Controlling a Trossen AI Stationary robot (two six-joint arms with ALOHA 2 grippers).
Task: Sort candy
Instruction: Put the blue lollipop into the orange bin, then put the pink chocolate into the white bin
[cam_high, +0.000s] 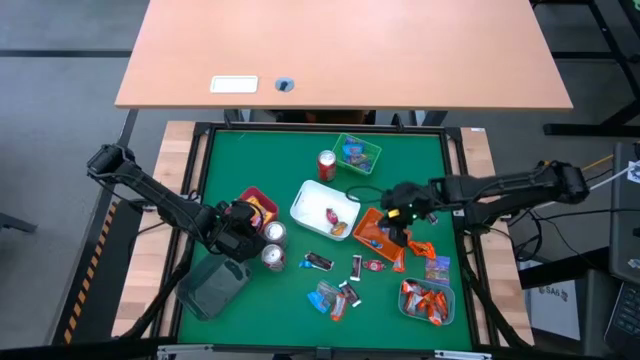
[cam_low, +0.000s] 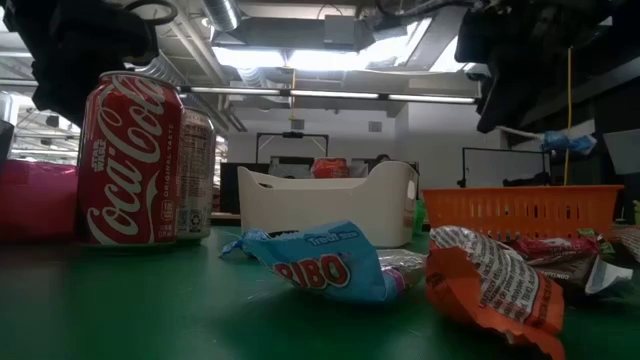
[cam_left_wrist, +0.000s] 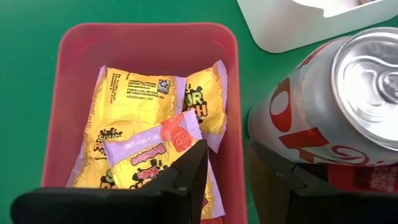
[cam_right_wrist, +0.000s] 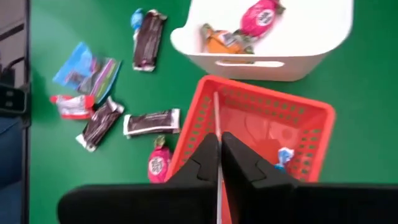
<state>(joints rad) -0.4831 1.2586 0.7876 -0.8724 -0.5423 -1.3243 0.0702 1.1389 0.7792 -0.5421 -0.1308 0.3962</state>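
red tray (cam_left_wrist: 143, 37), white tray (cam_high: 322, 203), orange basket (cam_right_wrist: 267, 118), soda cans (cam_high: 273, 246)

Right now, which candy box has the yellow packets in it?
The red tray, next to the two soda cans on the left. It holds yellow packets, right under the left pincer. The white, orange, green and clear trays hold other sweets.

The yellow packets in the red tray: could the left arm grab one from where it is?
Probably yes. The left gripper hangs open just above the red tray, and the yellow packets lie uncovered. The can beside it crowds one finger.
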